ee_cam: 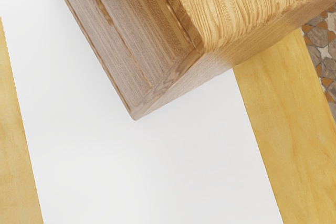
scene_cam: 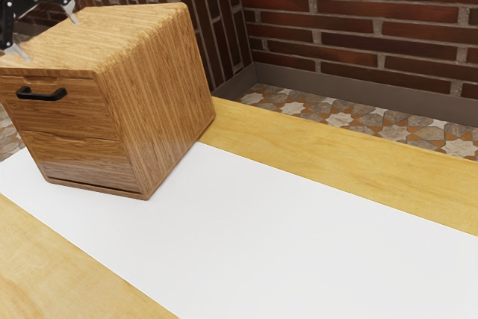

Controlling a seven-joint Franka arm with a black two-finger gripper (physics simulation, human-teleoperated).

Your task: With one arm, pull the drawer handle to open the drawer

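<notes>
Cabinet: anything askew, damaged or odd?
Only that the cabinet sits turned at an angle to the edges of the white mat. No damage or spill visible; its handle looks straight, and the gripper hangs open above its top.

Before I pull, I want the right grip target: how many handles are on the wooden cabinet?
1. The black handle sits on the top drawer of the wooden cabinet, on its front face; the lower panel shows none. The back face is hidden.
</notes>
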